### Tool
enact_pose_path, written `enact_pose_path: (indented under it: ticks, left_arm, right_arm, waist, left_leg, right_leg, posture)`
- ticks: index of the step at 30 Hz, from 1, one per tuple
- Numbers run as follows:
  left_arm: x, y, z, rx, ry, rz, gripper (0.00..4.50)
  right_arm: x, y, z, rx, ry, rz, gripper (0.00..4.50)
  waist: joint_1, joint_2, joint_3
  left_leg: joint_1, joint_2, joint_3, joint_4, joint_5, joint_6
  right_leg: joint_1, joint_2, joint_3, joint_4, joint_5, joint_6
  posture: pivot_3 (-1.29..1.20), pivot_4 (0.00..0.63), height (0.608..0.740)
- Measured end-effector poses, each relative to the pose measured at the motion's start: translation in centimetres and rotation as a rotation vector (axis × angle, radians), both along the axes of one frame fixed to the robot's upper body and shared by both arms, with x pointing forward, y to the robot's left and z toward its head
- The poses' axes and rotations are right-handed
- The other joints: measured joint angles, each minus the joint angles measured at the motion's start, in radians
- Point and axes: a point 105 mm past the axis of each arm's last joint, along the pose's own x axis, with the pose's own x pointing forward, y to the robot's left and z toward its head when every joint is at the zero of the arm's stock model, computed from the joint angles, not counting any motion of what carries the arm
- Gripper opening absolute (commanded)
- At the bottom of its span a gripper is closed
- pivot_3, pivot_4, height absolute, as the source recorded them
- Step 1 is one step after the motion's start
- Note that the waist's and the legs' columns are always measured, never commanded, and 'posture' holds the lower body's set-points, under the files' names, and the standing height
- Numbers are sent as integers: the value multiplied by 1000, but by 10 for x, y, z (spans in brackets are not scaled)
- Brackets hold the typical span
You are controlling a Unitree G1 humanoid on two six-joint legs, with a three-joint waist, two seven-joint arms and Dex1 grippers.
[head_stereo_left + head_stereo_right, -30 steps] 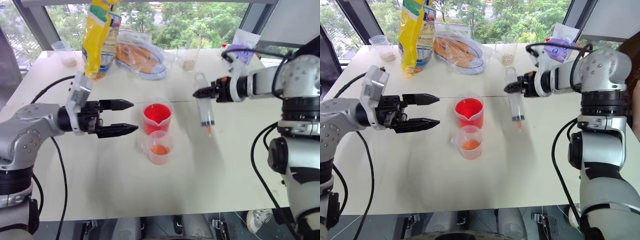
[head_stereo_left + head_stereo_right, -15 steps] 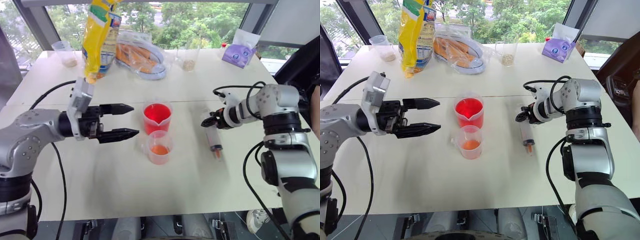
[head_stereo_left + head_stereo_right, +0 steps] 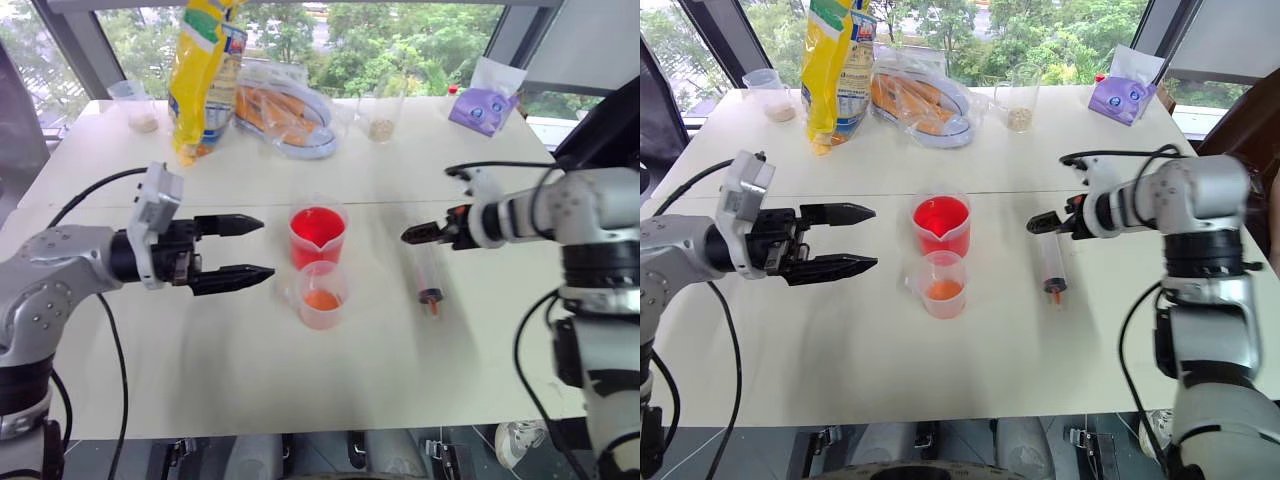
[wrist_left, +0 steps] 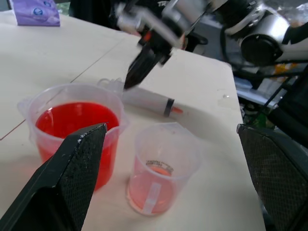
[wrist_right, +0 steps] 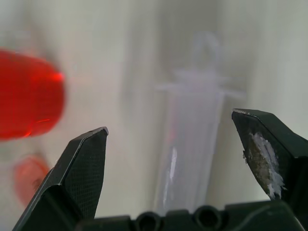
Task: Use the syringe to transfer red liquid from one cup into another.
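Syringe (image 3: 428, 275) flat beside cups

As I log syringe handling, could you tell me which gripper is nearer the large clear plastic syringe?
Right. The right gripper hovers open just above the syringe; the left gripper is left of both beakers.

A tall yellow crinkled snack bag (image 3: 203, 72) stands at the white table's (image 3: 300, 380) far edge beside a clear plastic bag of orange food (image 3: 285, 118), with a purple pouch (image 3: 484, 106) far right.
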Motion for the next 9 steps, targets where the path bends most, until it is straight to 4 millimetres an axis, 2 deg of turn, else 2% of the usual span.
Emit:
enact_pose_path:
  ticks: [3, 9]
  left_arm:
    - [-2, 2, 2, 7, -5, 8, 4500]
    - [-4, 15, 0, 44, 7, 54, 4500]
  right_arm:
    - [-29, 12, 25, 53, -94, 188, 4437]
    - [-78, 4, 34, 47, -210, 432, 4437]
  waist:
    - [0, 0, 0]
    - [3, -1, 1]
  left_leg:
    - [0, 1, 0, 0, 0, 0]
    - [1, 0, 1, 1, 0, 0]
  right_leg:
    - [0, 1, 0, 0, 0, 0]
    - [2, -2, 0, -2, -3, -2]
  posture:
    - [0, 150, 740]
    - [0, 150, 740]
